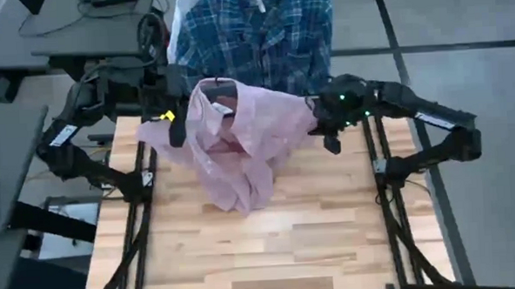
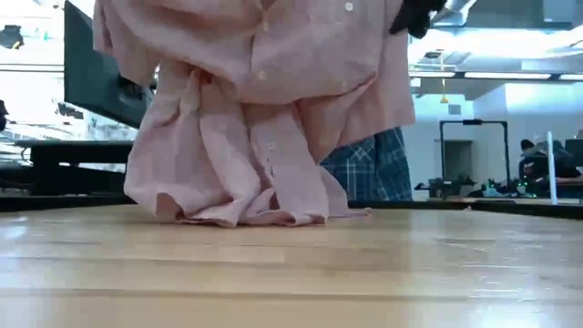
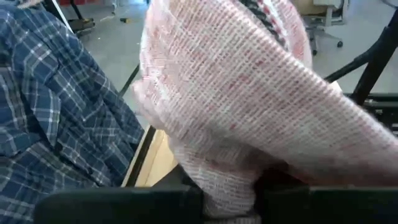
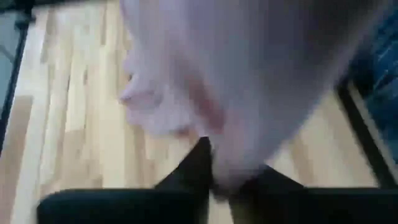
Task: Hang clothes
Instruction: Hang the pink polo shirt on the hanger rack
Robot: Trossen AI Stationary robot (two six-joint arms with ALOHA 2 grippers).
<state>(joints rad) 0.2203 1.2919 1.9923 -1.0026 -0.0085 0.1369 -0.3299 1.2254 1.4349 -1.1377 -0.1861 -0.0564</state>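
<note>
You had left pincer (image 1: 176, 122) and right pincer (image 1: 319, 117) each clenched on soft dusty pink button shirt (image 1: 240, 145), hem pooled on wooden surface (image 1: 271, 248).

From my remote station, the overhead view is evenly lit and soft, the wooden table (image 1: 270, 240) bright with only faint shadow beneath the pink shirt (image 1: 240, 145). At table height I see backlight: ceiling lights (image 2: 492, 46) blow out to white glare, and the near tabletop is blurred. The left wrist camera holds the pink weave sharp while the plaid shirt (image 3: 56, 124) stays clear. The right wrist picture is smeared throughout.
</note>
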